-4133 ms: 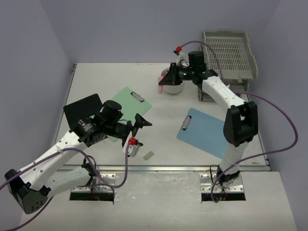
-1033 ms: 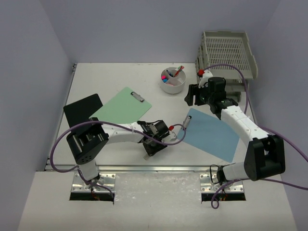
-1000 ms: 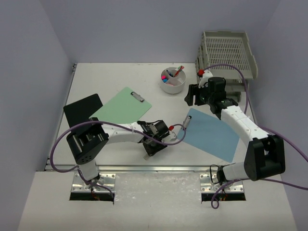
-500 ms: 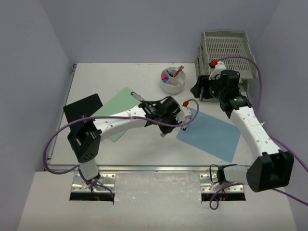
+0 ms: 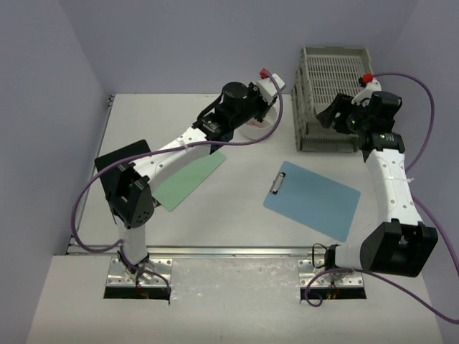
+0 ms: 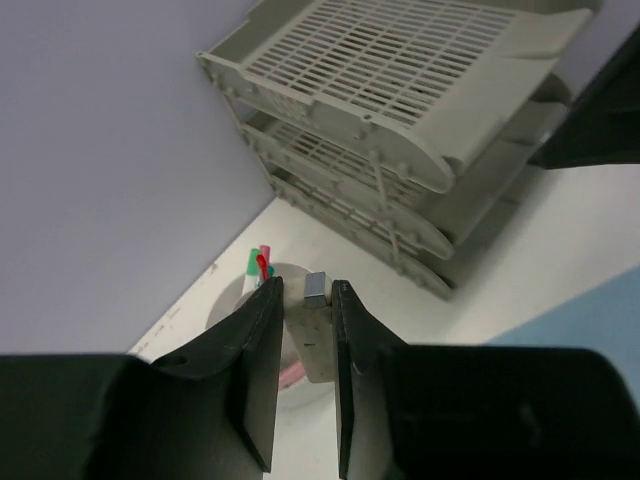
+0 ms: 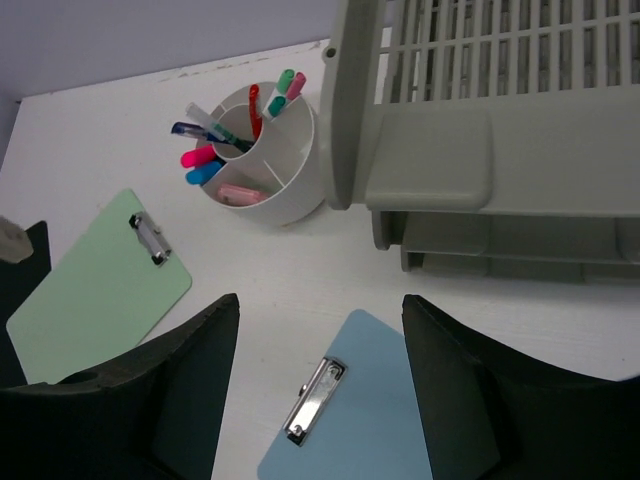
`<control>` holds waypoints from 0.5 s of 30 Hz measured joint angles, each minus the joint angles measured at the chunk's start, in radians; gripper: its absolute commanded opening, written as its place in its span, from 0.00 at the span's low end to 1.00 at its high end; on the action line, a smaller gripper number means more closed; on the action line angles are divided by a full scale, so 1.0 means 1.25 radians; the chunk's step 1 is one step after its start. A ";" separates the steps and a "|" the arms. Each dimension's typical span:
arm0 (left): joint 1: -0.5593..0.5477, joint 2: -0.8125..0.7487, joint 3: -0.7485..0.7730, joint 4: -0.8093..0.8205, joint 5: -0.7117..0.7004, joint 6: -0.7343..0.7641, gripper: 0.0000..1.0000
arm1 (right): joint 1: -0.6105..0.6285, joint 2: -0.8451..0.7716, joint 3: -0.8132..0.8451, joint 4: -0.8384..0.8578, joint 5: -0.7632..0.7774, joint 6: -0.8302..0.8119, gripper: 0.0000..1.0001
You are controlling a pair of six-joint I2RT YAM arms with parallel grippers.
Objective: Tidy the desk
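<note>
On the white desk (image 5: 215, 215) lie a green clipboard (image 5: 190, 179) and a blue clipboard (image 5: 312, 199). My left gripper (image 5: 262, 92) hangs over the white pen cup (image 5: 255, 130) at the back. It is shut on a small whitish eraser (image 6: 320, 335) with a grey end, and the cup (image 6: 228, 303) with its pens (image 6: 260, 264) sits just below. My right gripper (image 5: 327, 115) hovers open in front of the grey paper trays (image 5: 337, 72), nothing between its fingers. The right wrist view takes in the cup (image 7: 265, 170), the blue clipboard (image 7: 350, 420) and the green clipboard (image 7: 100, 290).
A black notebook (image 5: 118, 159) lies at the left, partly under my left arm. The stacked slotted trays (image 7: 500, 150) fill the back right corner. Lilac walls enclose the desk, and a metal rail (image 5: 229, 251) runs along its front edge.
My left gripper took the eraser from the front of the desk and carried it back over the pen cup. My right arm swung right, towards the trays.
</note>
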 measured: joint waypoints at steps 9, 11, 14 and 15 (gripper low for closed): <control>0.072 0.171 -0.003 0.197 0.099 -0.042 0.00 | -0.025 0.007 0.004 0.000 -0.036 0.014 0.66; 0.081 0.197 -0.002 0.227 0.119 -0.057 0.00 | -0.026 0.007 0.003 0.001 -0.043 0.019 0.66; 0.087 0.228 0.000 0.270 0.136 -0.066 0.00 | -0.030 0.007 -0.003 0.004 -0.048 0.024 0.66; 0.089 0.238 0.004 0.284 0.138 -0.067 0.00 | -0.032 0.007 -0.006 0.004 -0.051 0.025 0.65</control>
